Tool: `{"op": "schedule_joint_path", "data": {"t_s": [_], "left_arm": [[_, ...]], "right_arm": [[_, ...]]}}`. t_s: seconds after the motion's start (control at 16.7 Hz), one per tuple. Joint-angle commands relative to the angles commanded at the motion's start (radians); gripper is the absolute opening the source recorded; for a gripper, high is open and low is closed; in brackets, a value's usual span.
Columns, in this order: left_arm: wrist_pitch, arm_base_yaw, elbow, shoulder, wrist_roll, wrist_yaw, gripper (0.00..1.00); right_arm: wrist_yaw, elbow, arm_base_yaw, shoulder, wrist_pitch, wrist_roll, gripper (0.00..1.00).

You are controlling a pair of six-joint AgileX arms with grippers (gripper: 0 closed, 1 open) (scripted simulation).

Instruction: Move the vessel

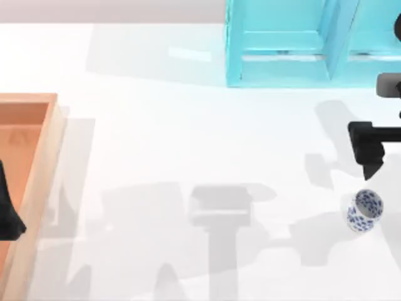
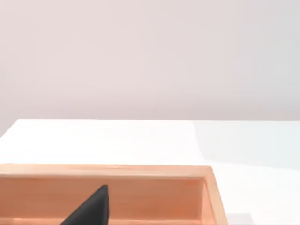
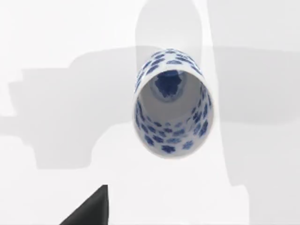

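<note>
Vessel (image 1: 364, 211) stands untouched near the right gripper (image 1: 371, 168), whose opening I cannot tell.

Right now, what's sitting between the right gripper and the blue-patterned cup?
Nothing: in the top view, bare white table separates the right gripper from the cup, which stands just below it.

Setting: rendered simulation test scene, as I judge it from the pictures. Evidence: plain white desk (image 1: 188, 144), flat shading, hard-edged shadows, blank pale backdrop. Props: turquoise shelf (image 1: 282, 44) beyond my right end effector (image 1: 371, 168); wooden tray (image 1: 37, 163) around my left end effector (image 1: 9, 219). No household or workshop clutter.
</note>
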Motion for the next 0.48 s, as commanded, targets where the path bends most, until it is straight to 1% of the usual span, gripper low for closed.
{"op": "schedule_joint_path", "data": {"t_s": [0.12,0.24,0.48], "left_arm": [[0.0,0.0,0.0,0.0,0.0,0.0,1.0],[0.0,0.0,0.0,0.0,0.0,0.0,1.0],[0.0,0.0,0.0,0.0,0.0,0.0,1.0]], "right_arm": [[0.0,-0.014,0.001,0.006,0.016,-0.001,1.0],[0.0,-0.057,0.003,0.021,0.073,0.0,1.0],[0.0,-0.19,0.006,0.078,0.274,0.004,1.0]]}}
